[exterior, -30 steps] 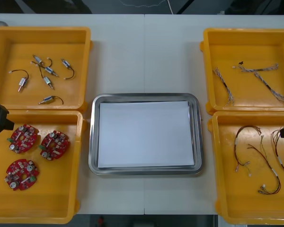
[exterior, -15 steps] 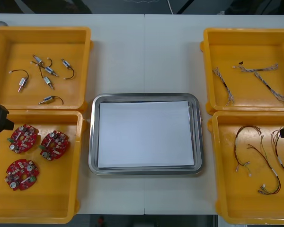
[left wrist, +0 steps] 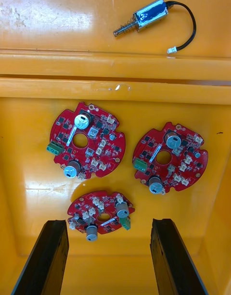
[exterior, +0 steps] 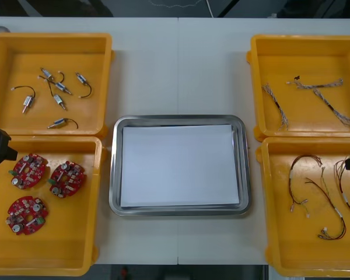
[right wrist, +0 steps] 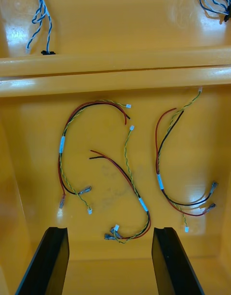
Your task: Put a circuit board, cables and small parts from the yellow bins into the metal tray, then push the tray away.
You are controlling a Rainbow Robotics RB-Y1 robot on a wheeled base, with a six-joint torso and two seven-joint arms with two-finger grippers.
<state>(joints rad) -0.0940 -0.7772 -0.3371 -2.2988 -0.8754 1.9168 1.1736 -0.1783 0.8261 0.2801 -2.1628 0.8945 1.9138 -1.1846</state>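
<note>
Metal tray (exterior: 114, 169) sits centre frame in the front view, white inside, nothing in it. There are four yellow bins.

- **Upper-left bin** (exterior: 49, 38): a handful of small metal parts (exterior: 59, 100) with short dark leads, a couple overlapping, so the exact count is hard to call.
- **Lower-left bin** (exterior: 64, 245): three round red circuit boards (exterior: 66, 178), close together but not touching. The bin's left wall is cut off by the frame edge.
- **Upper-right bin** (exterior: 306, 44): twisted blue and white cables (exterior: 324, 96), thin and hard to separate.
- **Lower-right bin** (exterior: 280, 233): red and yellow cables (exterior: 315, 186). Its right side is cut off at the frame edge.

Left gripper (left wrist: 109, 222) hangs over the lower-left bin, fingers wide apart and holding nothing. The nearest board lies just beyond the fingertips, in line with the gap. Past the bin walls, one metal part lies in the neighbouring bin. In the front view this gripper is just a black block at the left edge, mid-height, mostly out of frame.

Right gripper (right wrist: 109, 229) hangs over the lower-right bin, fingers spread with nothing between them. Three loose cable bundles lie on the bin floor ahead of the fingers. The blue and white cables beyond the walls run out of the picture. In the front view it is a dark sliver at the right edge, covering part of one cable.

A grey object at the far upper-left corner of the front view is cut off, so I cannot tell what it is.
</note>
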